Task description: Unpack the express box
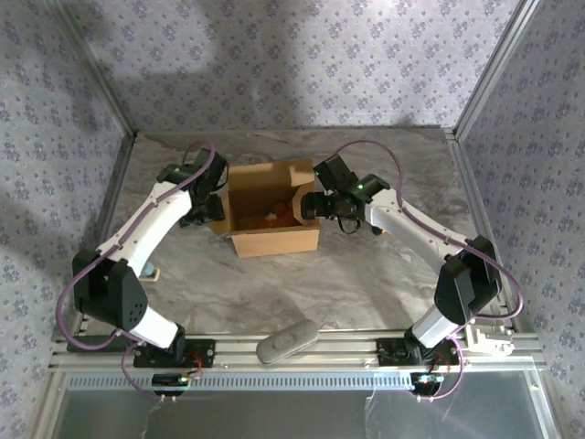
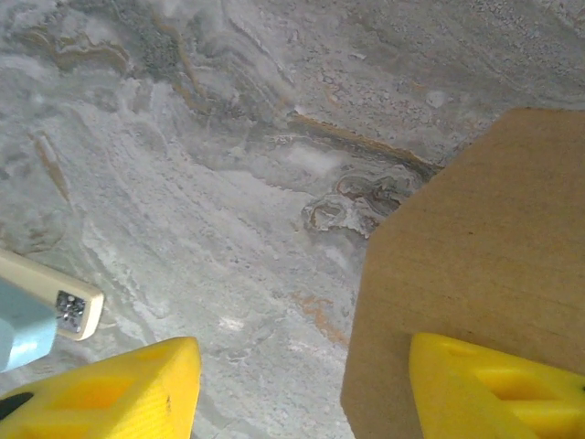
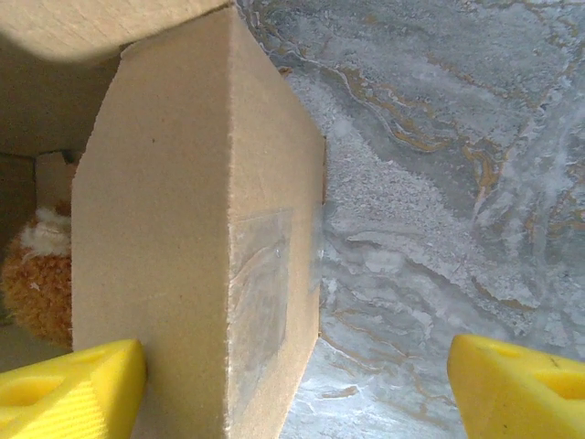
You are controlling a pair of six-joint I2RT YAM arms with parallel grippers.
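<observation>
The right gripper (image 3: 292, 389) holds its two yellow fingers (image 3: 73, 389) far apart, one on each side of a wall of the brown cardboard box (image 3: 174, 229) with a shiny clear tape strip (image 3: 260, 302) on it, while a fuzzy orange-brown soft toy (image 3: 37, 288) sits inside the box and the grey marble table (image 3: 439, 201) lies beside it.

The top external camera sits high above and behind the arm bases (image 1: 174, 352), looking down from well back over the whole table (image 1: 366, 274) and the express box (image 1: 274, 242). The left wrist camera looks steeply down, close on the table and one box flap. The right wrist camera, equally close, faces the box's taped side wall, so all three views share the box.
</observation>
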